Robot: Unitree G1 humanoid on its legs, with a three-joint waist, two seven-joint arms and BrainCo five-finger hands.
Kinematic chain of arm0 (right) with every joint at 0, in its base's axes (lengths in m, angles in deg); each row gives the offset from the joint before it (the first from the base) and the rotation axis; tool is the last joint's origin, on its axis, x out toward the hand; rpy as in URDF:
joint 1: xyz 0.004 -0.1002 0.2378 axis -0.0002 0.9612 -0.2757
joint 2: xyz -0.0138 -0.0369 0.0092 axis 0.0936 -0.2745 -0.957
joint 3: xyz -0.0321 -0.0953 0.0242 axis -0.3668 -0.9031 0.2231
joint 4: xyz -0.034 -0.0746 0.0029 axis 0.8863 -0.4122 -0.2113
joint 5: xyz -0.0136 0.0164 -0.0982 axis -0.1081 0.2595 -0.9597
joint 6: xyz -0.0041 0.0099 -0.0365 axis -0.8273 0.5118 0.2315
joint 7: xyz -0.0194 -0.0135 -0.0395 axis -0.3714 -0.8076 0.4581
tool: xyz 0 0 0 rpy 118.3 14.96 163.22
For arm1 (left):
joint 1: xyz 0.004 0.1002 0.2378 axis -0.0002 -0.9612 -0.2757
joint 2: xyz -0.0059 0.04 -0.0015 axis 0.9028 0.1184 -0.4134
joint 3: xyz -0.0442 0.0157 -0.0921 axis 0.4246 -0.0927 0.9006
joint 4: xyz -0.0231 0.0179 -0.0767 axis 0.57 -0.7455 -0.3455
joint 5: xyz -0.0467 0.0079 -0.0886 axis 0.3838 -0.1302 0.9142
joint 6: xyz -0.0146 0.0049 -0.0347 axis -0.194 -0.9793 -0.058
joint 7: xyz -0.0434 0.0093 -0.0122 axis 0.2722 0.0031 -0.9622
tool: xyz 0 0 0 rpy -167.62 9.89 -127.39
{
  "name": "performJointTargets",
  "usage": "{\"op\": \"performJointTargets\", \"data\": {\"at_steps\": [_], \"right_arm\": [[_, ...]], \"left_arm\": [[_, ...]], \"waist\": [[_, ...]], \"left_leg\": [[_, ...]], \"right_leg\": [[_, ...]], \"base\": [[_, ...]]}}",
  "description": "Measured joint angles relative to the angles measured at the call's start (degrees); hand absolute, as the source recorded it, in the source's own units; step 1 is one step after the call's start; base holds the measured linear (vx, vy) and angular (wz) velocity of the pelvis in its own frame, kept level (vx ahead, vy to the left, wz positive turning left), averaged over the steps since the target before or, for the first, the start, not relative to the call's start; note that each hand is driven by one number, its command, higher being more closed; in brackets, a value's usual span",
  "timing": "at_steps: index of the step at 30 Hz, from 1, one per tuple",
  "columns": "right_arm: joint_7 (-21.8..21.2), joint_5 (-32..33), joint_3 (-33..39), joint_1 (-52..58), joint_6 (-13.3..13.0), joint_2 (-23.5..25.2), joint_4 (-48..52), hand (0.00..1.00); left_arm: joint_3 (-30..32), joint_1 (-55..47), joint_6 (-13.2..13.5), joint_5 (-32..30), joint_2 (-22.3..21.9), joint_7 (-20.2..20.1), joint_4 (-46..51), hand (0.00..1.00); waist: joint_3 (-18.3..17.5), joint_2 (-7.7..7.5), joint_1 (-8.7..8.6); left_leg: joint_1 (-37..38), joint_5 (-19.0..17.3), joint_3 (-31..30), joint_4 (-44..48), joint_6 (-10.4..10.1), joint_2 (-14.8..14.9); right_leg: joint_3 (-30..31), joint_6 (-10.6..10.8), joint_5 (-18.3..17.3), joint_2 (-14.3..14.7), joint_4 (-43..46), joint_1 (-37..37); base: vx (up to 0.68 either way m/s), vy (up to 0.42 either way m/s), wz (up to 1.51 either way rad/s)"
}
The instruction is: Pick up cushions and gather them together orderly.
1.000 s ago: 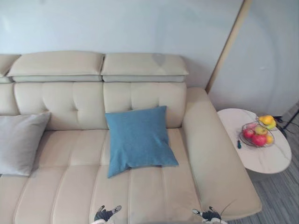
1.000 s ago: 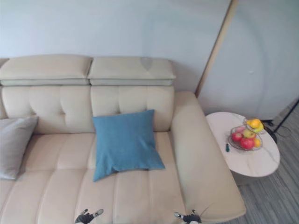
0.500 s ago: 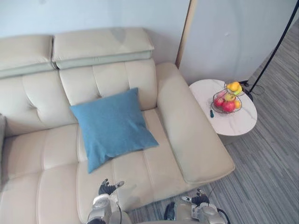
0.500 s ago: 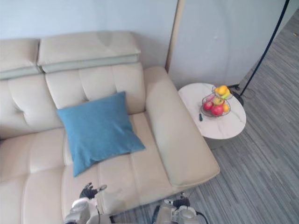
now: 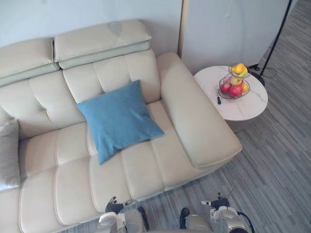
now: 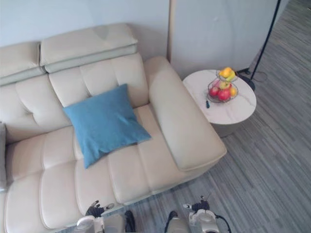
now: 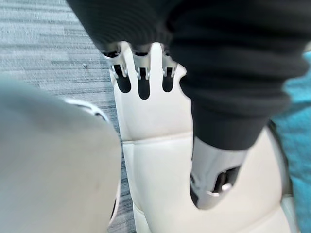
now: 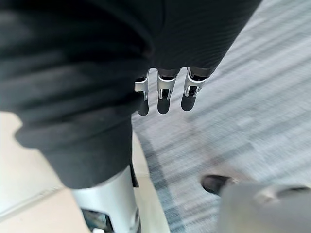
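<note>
Here is the cream sofa (image 5: pixel 160 167). The blue cushion (image 5: pixel 119 120) sits on the seat toward the right armrest, tipped back so its upper corner leans on the backrest and its right corner lies just beside the armrest's inner edge. The grey cushion (image 5: pixel 8 154) is way over at the sofa's left end, propped against the back, well apart from the blue one with a bare stretch of seat between them. The front half of the seat is open all the way along its front edge.

A broad run of grey plank floor (image 5: pixel 272 160) lies in front of the sofa and wraps round its front right corner. A round desk (image 5: pixel 245 108) stands just beside the right armrest, with a wire fruit basket (image 5: pixel 234 86) near its back edge and a small dark item (image 5: pixel 218 100) near its sofa-side edge. A thin black lamp pole (image 5: pixel 278 34) rises behind the desk.

Both hands hang low, the left over the seat's front edge and the right over the floor. The left hand (image 5: pixel 113 207) points at the sofa with its fingers (image 7: pixel 142 68) straight and spread and its thumb out to the side, holding nothing. The right hand (image 5: pixel 218 201) sits off toward the sofa's front right corner, its fingers (image 8: pixel 165 88) likewise extended over bare floor and empty.
</note>
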Motion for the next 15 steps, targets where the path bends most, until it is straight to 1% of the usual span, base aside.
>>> {"op": "performJointTargets", "data": {"at_steps": [1,2,3,4,5,8,10,12,13,14,15], "right_arm": [[0.0,0.0,0.0,0.4,0.0,0.5,0.0,0.00],[-0.3,0.1,0.7,1.3,0.1,1.6,0.0,0.00],[-0.5,0.1,1.9,1.7,0.2,2.4,0.3,0.00],[-0.5,0.1,2.4,1.8,0.2,2.6,0.3,0.00],[-0.5,0.2,3.2,2.4,0.3,2.8,0.4,0.00],[-0.6,0.2,3.2,2.8,0.3,2.9,0.6,0.00],[-0.6,0.2,3.2,3.0,0.3,3.2,0.7,0.00],[-0.6,0.5,3.2,3.0,0.3,4.0,1.0,0.00],[-0.6,0.7,3.2,3.0,0.3,4.1,1.2,0.00],[-0.6,0.9,3.2,3.0,0.3,4.4,1.3,0.00],[-0.6,0.9,3.1,3.0,0.4,4.7,1.5,0.00]], "left_arm": [[0.0,-0.3,0.0,0.0,0.0,0.0,0.0,0.00],[-0.1,-0.7,0.0,0.0,0.4,-0.1,0.0,0.00],[0.0,-1.2,-0.1,0.0,0.6,-0.1,0.0,0.00],[0.0,-1.2,-0.1,0.0,0.7,-0.1,-0.1,0.00],[0.0,-1.3,-0.2,0.0,0.7,-0.1,-0.1,0.00],[0.0,-1.4,-0.2,-0.1,0.4,-0.1,-0.2,0.00],[0.3,-1.7,-0.2,-0.2,0.3,-0.1,0.0,0.00],[0.8,-1.7,-0.2,-0.2,0.1,0.0,0.0,0.00],[1.1,-1.7,-0.3,-0.3,0.1,-0.1,0.0,0.00],[2.0,-1.7,-0.3,-0.4,-0.1,-0.1,0.0,0.00],[2.4,-1.7,-0.3,-0.4,-0.1,-0.2,0.0,0.00]], "waist": [[-0.4,-0.09,-0.17],[-1.2,-0.71,-0.68],[-1.7,-1.37,-1.33],[-1.8,-1.51,-1.48],[-1.9,-1.65,-1.70],[-2.1,-1.73,-1.73],[-2.2,-1.80,-1.63],[-2.3,-1.88,-1.65],[-2.3,-1.99,-1.66],[-2.5,-2.19,-1.62],[-2.5,-2.31,-1.64]], "left_leg": [[0.7,0.0,-0.1,-2.2,0.0,-0.5],[2.3,1.5,0.3,-7.2,1.8,-2.0],[3.3,3.3,0.5,-10.8,2.6,-3.2],[3.5,3.8,0.4,-11.7,2.7,-3.6],[4.2,4.9,0.4,-13.4,3.2,-4.4],[5.2,5.9,0.7,-15.0,3.8,-5.0],[6.0,5.9,2.0,-15.4,3.7,-4.9],[7.0,5.3,4.1,-15.3,3.0,-4.4],[7.3,4.9,5.3,-15.1,2.7,-4.1],[7.9,4.4,8.2,-15.0,2.2,-3.4],[8.1,4.2,9.4,-14.9,2.0,-3.1]], "right_leg": [[0.2,0.3,0.8,-0.2,-0.9,0.0],[0.3,0.9,2.5,-0.7,-2.9,0.2],[0.1,1.0,4.1,-1.4,-4.6,0.4],[0.1,0.9,4.5,-1.6,-5.0,0.6],[0.1,1.4,5.2,-2.1,-5.6,0.9],[0.2,1.4,5.6,-2.4,-6.0,1.0],[1.0,1.3,5.5,-2.3,-5.9,1.0],[3.2,1.0,5.7,-1.4,-5.6,0.6],[4.3,0.8,5.7,-1.0,-5.6,0.3],[6.8,0.2,6.1,0.1,-5.5,-0.7],[7.6,-0.1,6.2,0.5,-5.5,-1.1]], "base": [[-0.09,0.228,-0.27],[-0.07,0.163,-0.06],[-0.06,0.154,-0.02],[-0.05,0.114,0.02],[-0.04,0.080,0.05],[-0.07,0.064,0.01],[-0.06,0.022,-0.22],[-0.04,0.003,-0.53],[-0.01,-0.008,-0.88],[-0.01,-0.010,-0.91],[0.00,-0.013,-1.17]]}}
